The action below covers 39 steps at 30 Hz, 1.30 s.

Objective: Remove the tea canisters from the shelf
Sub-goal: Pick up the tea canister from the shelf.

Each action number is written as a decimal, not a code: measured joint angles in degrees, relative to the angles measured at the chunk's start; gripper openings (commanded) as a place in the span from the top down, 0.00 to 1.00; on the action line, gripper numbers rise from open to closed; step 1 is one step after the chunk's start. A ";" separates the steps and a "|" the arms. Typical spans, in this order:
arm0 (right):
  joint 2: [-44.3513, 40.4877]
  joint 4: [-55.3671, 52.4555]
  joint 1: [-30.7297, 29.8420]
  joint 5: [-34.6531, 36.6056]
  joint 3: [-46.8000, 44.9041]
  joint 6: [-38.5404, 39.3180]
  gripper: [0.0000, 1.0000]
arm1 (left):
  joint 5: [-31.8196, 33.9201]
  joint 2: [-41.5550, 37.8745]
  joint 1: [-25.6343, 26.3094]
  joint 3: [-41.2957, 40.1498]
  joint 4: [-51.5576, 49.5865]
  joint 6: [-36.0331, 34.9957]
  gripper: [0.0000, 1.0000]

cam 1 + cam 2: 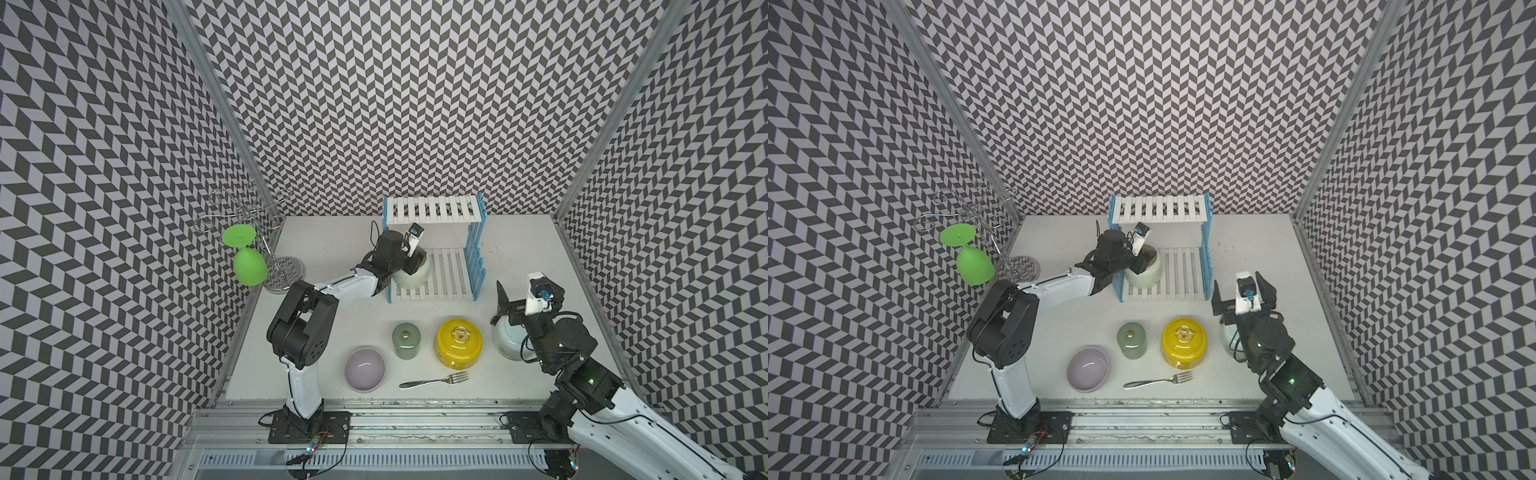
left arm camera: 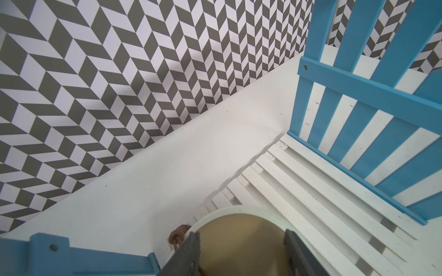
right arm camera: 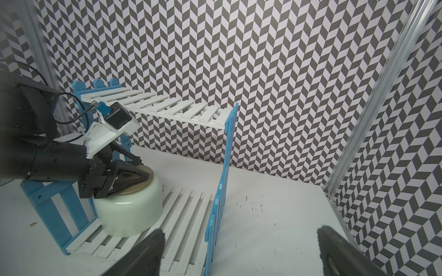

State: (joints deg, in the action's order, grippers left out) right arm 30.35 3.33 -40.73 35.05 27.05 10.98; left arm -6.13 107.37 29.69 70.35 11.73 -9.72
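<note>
Last one to go, I reckon. The two-tier shelf with white slats and light-blue picket sides [image 1: 476, 262] is nearly cleared. The big yellow ceramic canister with the gold knob [image 1: 458, 343] and the large pale blue-white one [image 1: 505, 343] stand on the surface [image 1: 332, 249]. The cream canister [image 3: 130, 205] sits on the lower tier, left end. The small grey-green one [image 1: 406, 340] is down too. The left gripper [image 2: 241, 235] has its fingers [image 2: 186, 258] either side of the tan lid [image 2: 239, 251]; can't tell if they're biting yet. The right gripper [image 3: 240, 231] is spread wide, empty. Next up: firm squeeze, small lift, back out under the top tier
</note>
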 measured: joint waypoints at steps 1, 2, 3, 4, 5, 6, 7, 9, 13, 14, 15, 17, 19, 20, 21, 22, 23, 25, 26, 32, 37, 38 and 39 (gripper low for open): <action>-0.11 0.00 0.04 0.00 -0.02 0.00 0.00 | -0.13 0.00 -0.09 0.00 -0.07 0.24 0.44; -0.26 0.02 0.04 0.00 -0.02 0.00 0.00 | -0.22 0.00 -0.11 0.00 -0.11 0.39 0.45; -0.37 0.02 0.04 -0.02 -0.02 0.00 0.01 | -0.26 0.00 -0.13 0.00 -0.17 0.39 0.46; -0.46 0.02 0.04 -0.02 -0.02 0.00 0.00 | -0.37 0.00 -0.15 0.09 -0.37 0.42 0.48; -0.57 0.15 0.04 0.00 -0.02 0.00 0.01 | -0.50 0.02 -0.17 0.28 -0.68 0.42 0.52; -0.61 0.17 0.04 0.02 -0.02 0.00 0.00 | -0.61 0.09 -0.22 0.55 -1.05 0.42 0.55; -0.68 0.17 0.04 0.04 -0.02 0.00 0.00 | -0.61 0.13 -0.26 0.72 -1.27 0.44 0.59; -0.79 0.20 0.04 0.07 -0.02 0.02 0.00 | -0.72 0.20 -0.46 0.85 -1.36 0.37 0.69; -1.11 0.22 0.07 0.11 -0.02 0.07 0.00 | -0.48 0.20 -0.63 0.98 -1.55 0.13 0.93; -1.20 0.22 0.07 0.13 -0.02 0.07 0.00 | -0.50 0.20 -0.63 0.98 -1.53 0.09 0.99; -1.25 0.28 0.07 0.15 -0.02 0.09 0.00 | -0.57 0.20 -0.66 0.98 -1.51 0.15 1.00; -1.29 0.42 0.11 0.13 -0.02 0.15 0.00 | -0.66 0.20 -0.70 0.98 -1.51 0.15 1.00; -1.29 0.61 0.15 0.13 -0.02 0.13 0.00 | -0.70 0.20 -0.70 0.98 -1.51 0.15 1.00; -1.29 0.61 0.15 0.15 -0.02 0.15 0.00 | -0.70 0.20 -0.70 0.98 -1.51 0.15 1.00; -1.29 0.61 0.15 0.15 -0.02 0.13 0.01 | -0.72 0.20 -0.70 0.98 -1.51 0.13 1.00; -1.31 0.61 0.15 0.13 -0.02 0.13 0.00 | -0.76 0.17 -0.72 0.98 -1.51 0.02 1.00; -1.31 0.61 0.15 0.13 -0.02 0.15 0.00 | -0.81 0.15 -0.74 0.98 -1.53 -0.07 1.00; -1.42 0.61 0.17 0.13 -0.02 0.15 0.00 | -1.03 0.09 -0.76 0.98 -1.57 -0.46 1.00; -1.44 0.66 0.17 0.15 -0.02 0.15 0.00 | -1.09 0.07 -0.79 1.01 -1.62 -0.59 1.00; -1.44 1.01 0.42 0.13 -0.02 0.15 0.00 | -3.13 -0.37 -0.98 1.01 -2.62 -1.46 1.00; -1.46 1.03 0.42 0.13 -0.02 0.15 0.00 | -5.25 -0.63 -1.14 1.01 -3.39 -3.02 1.00; -1.46 1.03 0.42 0.15 -0.02 0.15 0.00 | -5.70 -0.68 -1.25 1.01 -3.50 -3.43 1.00; -1.46 1.01 0.42 0.13 -0.02 0.15 0.00 | -6.21 -0.72 -1.22 1.01 -3.63 -3.93 1.00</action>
State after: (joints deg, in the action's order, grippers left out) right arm 28.88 4.34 -40.32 35.18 27.03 11.14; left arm -12.34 106.65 28.47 71.35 8.10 -13.65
